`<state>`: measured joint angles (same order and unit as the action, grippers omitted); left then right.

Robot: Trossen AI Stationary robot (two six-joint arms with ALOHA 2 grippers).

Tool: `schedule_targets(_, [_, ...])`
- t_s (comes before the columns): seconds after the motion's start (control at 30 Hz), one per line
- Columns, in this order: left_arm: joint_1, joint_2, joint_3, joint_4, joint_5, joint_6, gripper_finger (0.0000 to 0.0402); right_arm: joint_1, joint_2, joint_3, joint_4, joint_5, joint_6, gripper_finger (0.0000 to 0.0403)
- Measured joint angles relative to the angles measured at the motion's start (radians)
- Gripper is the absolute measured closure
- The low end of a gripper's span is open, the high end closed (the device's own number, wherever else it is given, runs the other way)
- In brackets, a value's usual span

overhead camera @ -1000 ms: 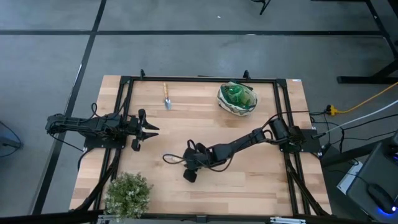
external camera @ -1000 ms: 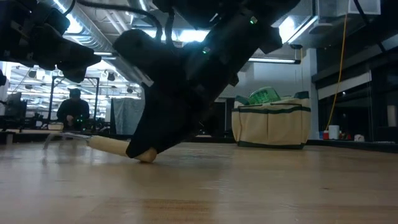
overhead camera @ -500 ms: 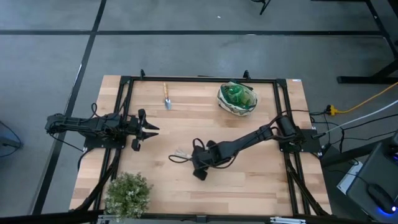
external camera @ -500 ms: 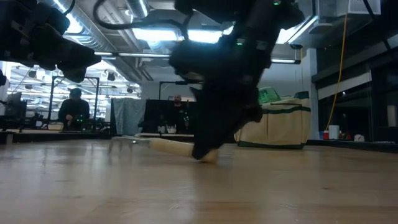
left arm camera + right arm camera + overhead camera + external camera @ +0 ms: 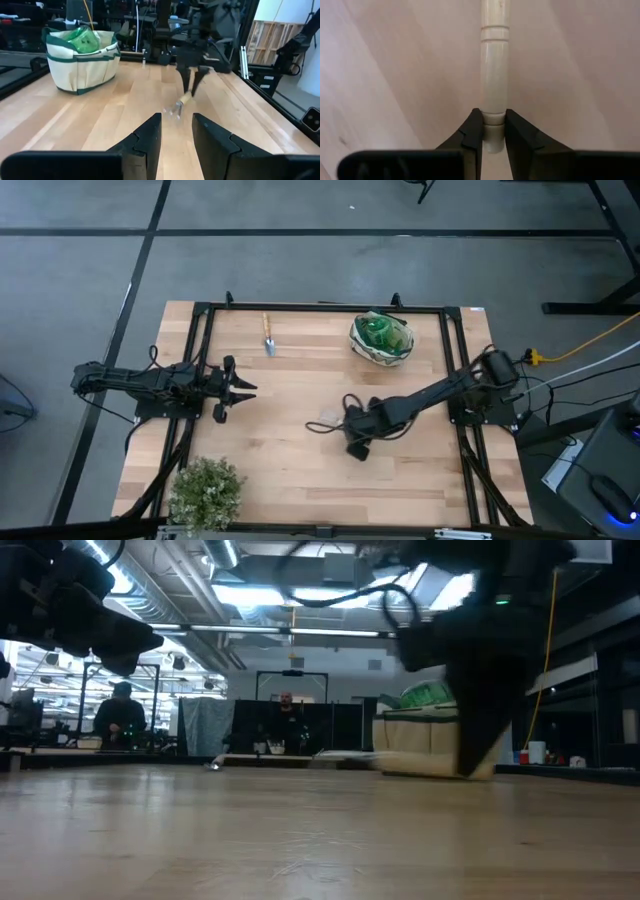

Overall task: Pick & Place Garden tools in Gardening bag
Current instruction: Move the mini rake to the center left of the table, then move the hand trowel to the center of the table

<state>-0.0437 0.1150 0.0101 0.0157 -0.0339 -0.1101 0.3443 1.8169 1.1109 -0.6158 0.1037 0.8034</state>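
Note:
My right gripper [image 5: 350, 427] is shut on the wooden-handled pronged rake [image 5: 326, 423] near the table's middle, in front of the gardening bag [image 5: 381, 340]. The bag is cream with green trim and stands at the far right with a green spray bottle [image 5: 377, 332] in it. The rake's prongs [image 5: 175, 111] point toward the table's left. A wooden-handled trowel [image 5: 268, 335] lies flat at the far edge. My left gripper [image 5: 243, 388] is open and empty at the table's left. My right gripper pinches the free end of the rake's wooden handle [image 5: 493, 109] between its two fingers. The fingers come slanting down from the table's right and lie in line with the handle. The rake is about level; whether its prongs touch the table I cannot tell.
A bushy green plant [image 5: 207, 492] stands at the near left corner. A black frame [image 5: 300, 308] runs round the table's edges. A person [image 5: 118, 715] shows in the room beyond the table.
My right gripper has gone toward the table's right edge, still shut on the rake's handle. The rake has travelled with it, low over the table, prongs trailing on the left, and now stands in front of the bag.

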Motion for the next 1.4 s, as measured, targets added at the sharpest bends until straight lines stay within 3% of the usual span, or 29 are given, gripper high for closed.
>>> schedule_targets(0.4, [0.000, 0.016, 0.000, 0.002, 0.000, 0.000, 0.0296, 0.036, -0.369, -0.402, -0.008, -0.045, 0.249, 0.0346])
schedule_targets(0.7, [0.000, 0.016, 0.000, 0.003, 0.000, 0.000, 0.0296, 0.127, -0.489, -0.551, -0.007, -0.115, 0.429, 0.0340])
schedule_targets(1.07, [0.000, 0.016, 0.000, 0.003, 0.001, 0.000, 0.0296, 0.162, -0.490, -0.560, 0.002, -0.124, 0.632, 0.0218])
schedule_targets(1.23, [0.000, 0.016, 0.000, 0.002, 0.001, 0.000, 0.0296, 0.161, -0.491, -0.559, 0.008, -0.237, 0.623, 0.0165])
schedule_targets(1.4, [0.000, 0.016, 0.000, 0.003, 0.001, 0.000, 0.0296, 0.157, -0.494, -0.559, -0.002, -0.301, 0.650, 0.0140])
